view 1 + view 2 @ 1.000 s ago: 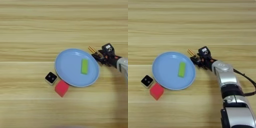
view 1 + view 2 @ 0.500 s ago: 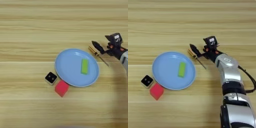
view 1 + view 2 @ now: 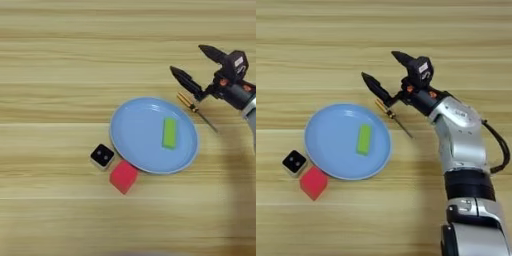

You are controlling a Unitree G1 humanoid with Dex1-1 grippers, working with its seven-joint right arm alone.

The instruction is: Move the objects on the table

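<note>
Screwdriver [image 3: 392,115] lies on the desk [image 3: 60,60] just right of the light-blue plate [image 3: 135,145] at centre, under the right gripper [image 3: 378,70] whose jaws gape wide and hold nothing, while the green block [image 3: 169,133] rests on the plate and the black cube [image 3: 102,156] and red cube [image 3: 123,176] sit at its lower left.

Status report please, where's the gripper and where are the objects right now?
Right gripper open, empty, above the screwdriver. Screwdriver on table beside plate. Green block on plate. Nothing blocking.
</note>
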